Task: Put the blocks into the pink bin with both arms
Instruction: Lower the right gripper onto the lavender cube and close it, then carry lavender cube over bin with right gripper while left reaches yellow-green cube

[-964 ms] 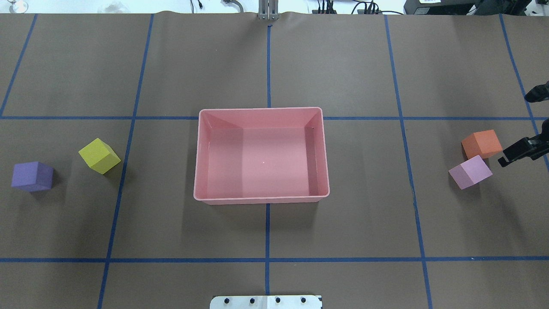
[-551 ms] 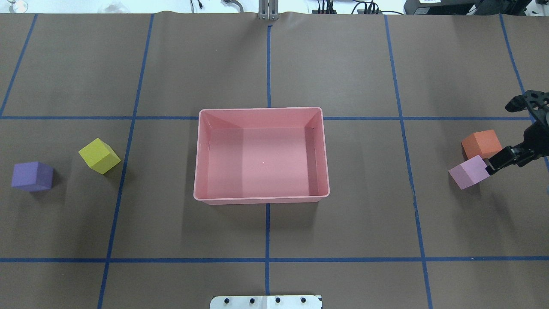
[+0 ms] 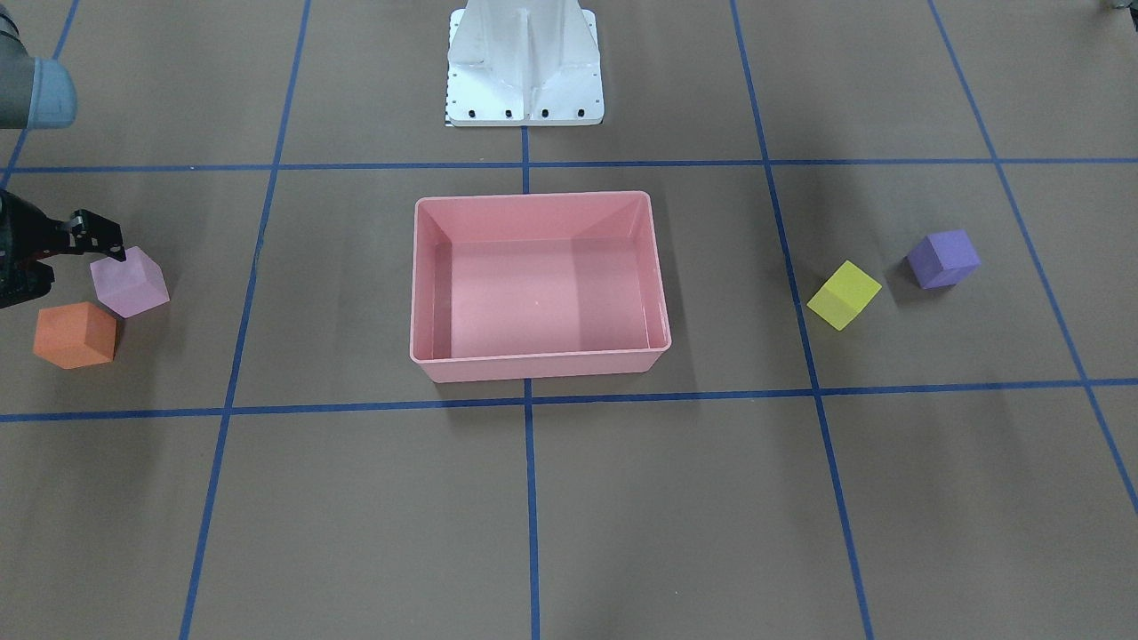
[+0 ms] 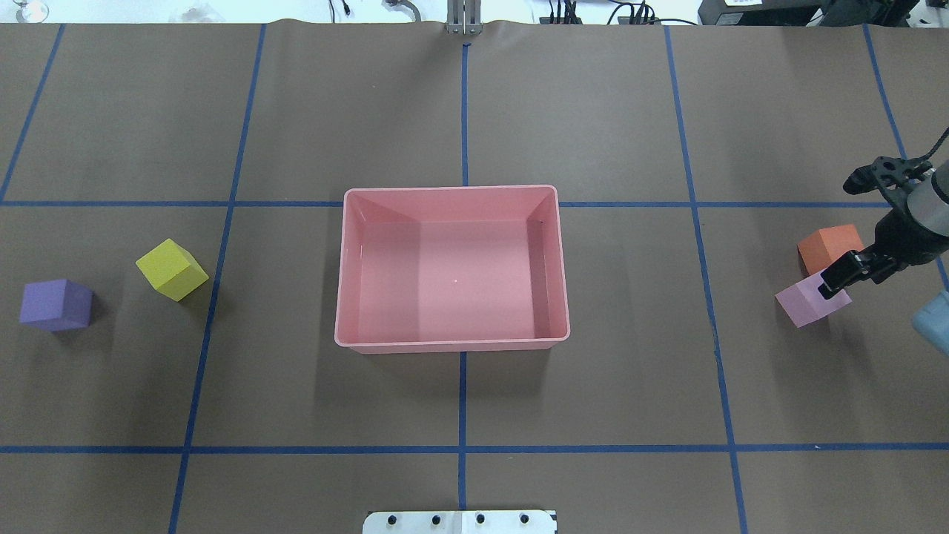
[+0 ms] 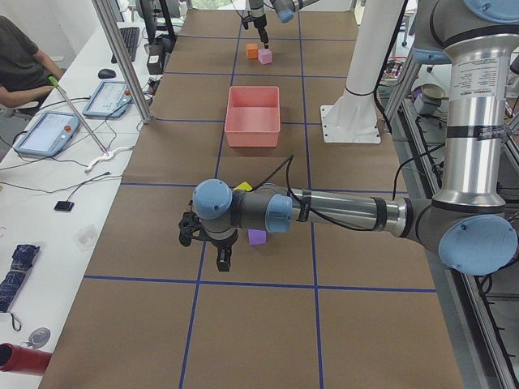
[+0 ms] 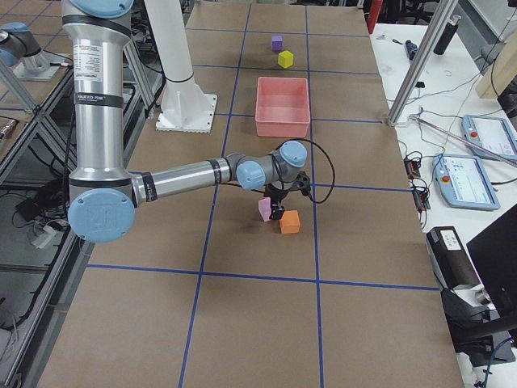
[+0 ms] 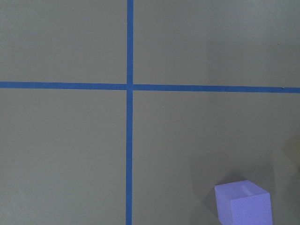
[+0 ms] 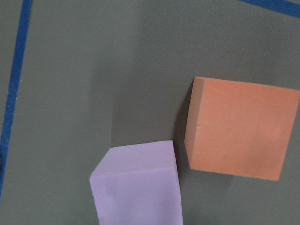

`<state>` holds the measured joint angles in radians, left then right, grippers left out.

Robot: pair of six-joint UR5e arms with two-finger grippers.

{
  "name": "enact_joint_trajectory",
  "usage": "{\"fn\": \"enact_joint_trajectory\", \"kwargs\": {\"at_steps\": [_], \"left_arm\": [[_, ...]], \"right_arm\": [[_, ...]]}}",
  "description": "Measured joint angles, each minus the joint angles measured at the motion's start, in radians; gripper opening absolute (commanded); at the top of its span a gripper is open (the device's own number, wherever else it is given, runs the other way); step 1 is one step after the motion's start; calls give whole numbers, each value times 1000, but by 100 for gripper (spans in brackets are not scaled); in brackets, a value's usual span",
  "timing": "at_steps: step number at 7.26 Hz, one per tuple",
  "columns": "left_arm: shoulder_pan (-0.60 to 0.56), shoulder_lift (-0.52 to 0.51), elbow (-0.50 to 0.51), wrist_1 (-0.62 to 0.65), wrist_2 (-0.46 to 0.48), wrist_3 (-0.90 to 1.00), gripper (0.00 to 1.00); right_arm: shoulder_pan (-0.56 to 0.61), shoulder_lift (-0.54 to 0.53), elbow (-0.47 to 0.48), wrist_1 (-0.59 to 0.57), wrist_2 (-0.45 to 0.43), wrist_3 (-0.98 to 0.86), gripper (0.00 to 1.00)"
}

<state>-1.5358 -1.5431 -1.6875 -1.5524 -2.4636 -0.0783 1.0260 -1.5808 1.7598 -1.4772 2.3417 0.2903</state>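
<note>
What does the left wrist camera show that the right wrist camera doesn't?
Only the left wrist view shows the purple block, at its lower right, and a crossing of two blue tape lines. Only the right wrist view shows the orange block and the lilac block, side by side and seen from above. Both show the brown table cover with blue tape on it, and neither shows the pink bin.
</note>
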Motion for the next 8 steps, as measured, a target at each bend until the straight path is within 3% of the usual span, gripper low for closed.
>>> {"fn": "enact_joint_trajectory", "kwargs": {"at_steps": [5, 7, 8], "left_arm": [[0, 0, 2, 0, 0, 0, 100], [0, 0, 2, 0, 0, 0, 100], [0, 0, 2, 0, 0, -1, 100]], "right_arm": [[-41, 19, -17, 0, -4, 3, 98], [-54, 26, -24, 0, -25, 3, 87], [-58, 28, -26, 0, -35, 3, 75]]}}
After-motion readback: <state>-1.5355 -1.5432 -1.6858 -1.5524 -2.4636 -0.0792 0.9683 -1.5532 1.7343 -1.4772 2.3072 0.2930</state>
